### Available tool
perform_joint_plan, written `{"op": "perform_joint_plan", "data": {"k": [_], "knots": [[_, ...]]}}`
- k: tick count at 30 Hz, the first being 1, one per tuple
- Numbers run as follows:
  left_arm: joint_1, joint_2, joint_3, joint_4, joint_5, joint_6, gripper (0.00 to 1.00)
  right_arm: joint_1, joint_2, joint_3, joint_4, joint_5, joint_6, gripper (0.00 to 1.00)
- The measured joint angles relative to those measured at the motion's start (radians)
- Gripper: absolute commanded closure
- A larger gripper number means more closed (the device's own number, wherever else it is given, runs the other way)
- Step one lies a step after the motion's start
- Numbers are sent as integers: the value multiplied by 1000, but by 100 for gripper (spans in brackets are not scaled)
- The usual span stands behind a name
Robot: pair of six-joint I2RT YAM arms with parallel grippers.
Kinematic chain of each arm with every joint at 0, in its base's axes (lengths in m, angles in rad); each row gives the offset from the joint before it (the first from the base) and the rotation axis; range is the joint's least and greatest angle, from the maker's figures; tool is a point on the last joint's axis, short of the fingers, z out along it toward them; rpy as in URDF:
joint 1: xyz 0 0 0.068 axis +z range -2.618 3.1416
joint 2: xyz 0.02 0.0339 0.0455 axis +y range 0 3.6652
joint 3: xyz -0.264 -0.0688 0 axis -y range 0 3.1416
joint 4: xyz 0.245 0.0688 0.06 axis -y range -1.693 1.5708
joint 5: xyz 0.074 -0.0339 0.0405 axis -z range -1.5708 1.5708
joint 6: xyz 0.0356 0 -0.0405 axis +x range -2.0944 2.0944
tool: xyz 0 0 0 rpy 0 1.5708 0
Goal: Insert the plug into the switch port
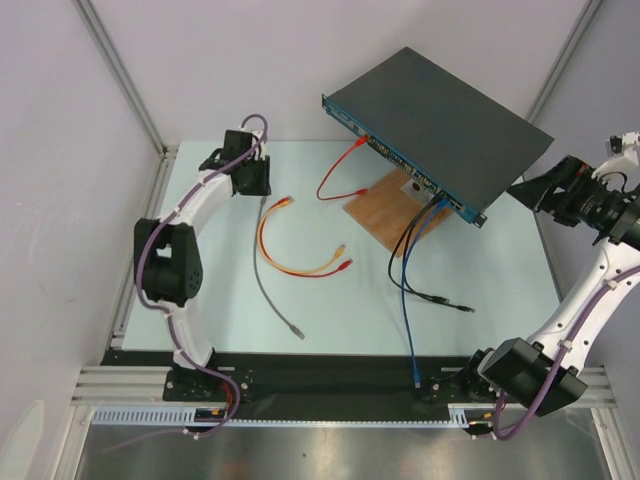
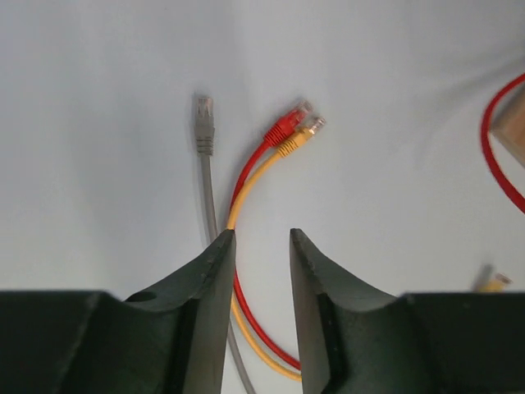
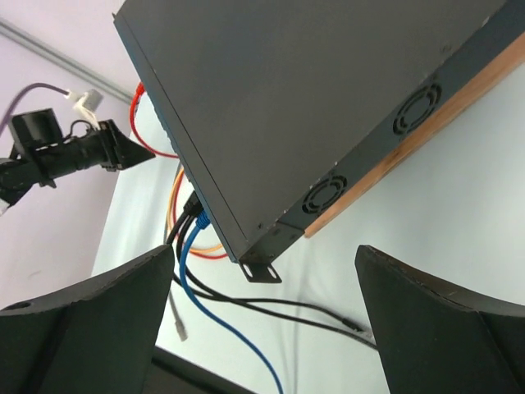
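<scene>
The switch (image 1: 445, 125) is a flat black box at the back right, its blue front face (image 1: 400, 158) turned to the table's middle. A red, a blue and black cables are plugged into it. Loose on the table lie a grey plug (image 2: 203, 125), a red plug (image 2: 285, 125) and a yellow plug (image 2: 300, 138). My left gripper (image 2: 260, 238) is open and empty above the red and yellow cables, which run between its fingers in view. My right gripper (image 3: 264, 254) is wide open and empty, beside the switch's (image 3: 312, 98) right end.
A brown wooden board (image 1: 385, 207) lies under the switch's front edge. A blue cable (image 1: 408, 300) and black cables (image 1: 430, 295) trail toward the near edge. A grey cable (image 1: 272, 285) and a yellow-red loop (image 1: 290, 262) lie mid-table. Frame posts stand at the corners.
</scene>
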Motion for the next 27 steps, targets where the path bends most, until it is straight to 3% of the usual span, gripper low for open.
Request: {"op": "perform_joint_plan", "data": {"k": [9, 20, 27], "knots": [[5, 223, 186, 1, -75, 48, 68, 0, -1, 55, 13, 21, 30, 0], [20, 319, 197, -13, -127, 79, 67, 10, 4, 55, 37, 28, 51, 0], [27, 351, 199, -27, -143, 87, 68, 88, 8, 55, 62, 68, 77, 0]]}}
